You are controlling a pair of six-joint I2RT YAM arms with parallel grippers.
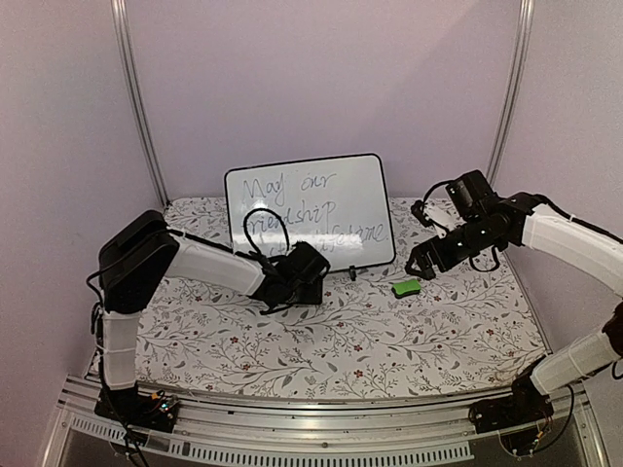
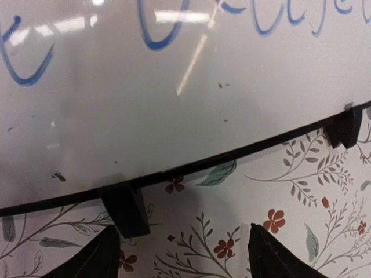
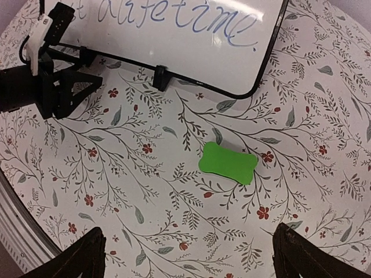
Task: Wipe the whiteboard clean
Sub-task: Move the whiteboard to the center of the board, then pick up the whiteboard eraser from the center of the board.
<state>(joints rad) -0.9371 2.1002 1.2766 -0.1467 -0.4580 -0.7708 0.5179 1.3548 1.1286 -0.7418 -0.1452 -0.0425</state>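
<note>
Floral table cover (image 1: 389, 341) fills the lower half of the top view, and we start at its left side. There the left arm (image 1: 209, 265) reaches in low toward the centre. The left gripper (image 1: 310, 287) sits at the foot of the whiteboard (image 1: 321, 190). In its wrist view its two dark fingertips (image 2: 95, 260) stand apart at the bottom of the frame, with only flowered cloth between them, so they pinch nothing. Just above the left-hand tip a black clip foot (image 2: 124, 209) grips the board's thin black rim. We cannot tell whether the tip touches it. A second foot (image 2: 343, 128) shows at the right edge of that frame.

The whiteboard stands in the upper centre of the top view on its clip feet, tilted back toward the rear wall (image 1: 321, 78). Its face carries handwritten marker lines, and we can read "May our friendship". The last line is partly hidden behind the left arm's cable, and in the right wrist view it ends in "lifetime".

Right of the board's lower right corner a green eraser (image 1: 407, 287) lies flat on the cloth, apart from the board and from both grippers.

Further right, the right arm (image 1: 574, 238) comes in from the right edge. The right gripper (image 1: 423, 263) hangs just above and right of the eraser. Its fingers (image 3: 81, 260) are spread wide at the bottom corners of its wrist view, and nothing sits between them.
</note>
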